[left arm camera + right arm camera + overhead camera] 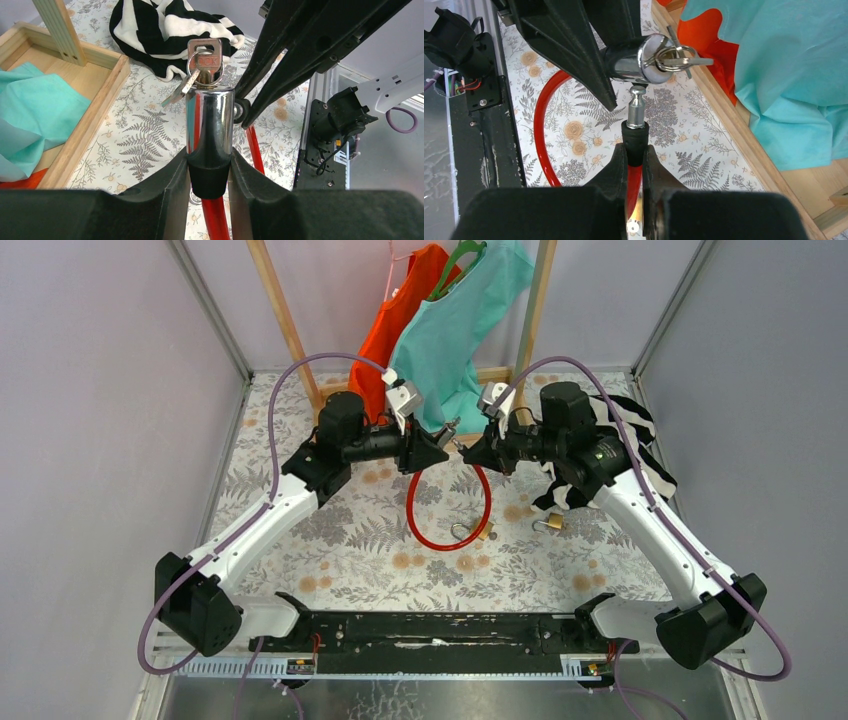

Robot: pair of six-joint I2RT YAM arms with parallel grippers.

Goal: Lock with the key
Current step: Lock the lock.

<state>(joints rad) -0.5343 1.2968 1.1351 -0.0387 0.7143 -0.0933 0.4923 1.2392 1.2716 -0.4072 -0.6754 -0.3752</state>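
Starting at the left: a plain grey wall [100,390] and a metal corner post [210,310] are closing in that side, and the table [330,540], covered in a fern-and-flower print, is lying bare from the wall across to the left arm. At the far edge a wooden rack [285,325] is standing with an orange garment [400,310] and a teal garment [470,320] hanging from it, crowding the space just behind the two wrists.

In the middle, the left gripper [210,165] is clamping narrowly on the black collar of the chrome lock barrel [210,120], lifted above the table. The key [205,57] is sitting in the barrel's end, with spare keys dangling off its ring. The red cable [415,520] is drooping from both grippers in a loop down onto the cloth. The right gripper [635,150] is pinching the cable's black end sleeve, and the metal pin [636,107] is pointing up at the barrel's side, its tip just short of the chrome.

Beside the loop, a padlock [475,532] is lying at the cable's right edge and a second padlock [550,524] a little further right. A striped cloth [640,430] is bunched under the right arm, against the right frame. Along the near edge the black rail [440,630] is spanning between the two bases.
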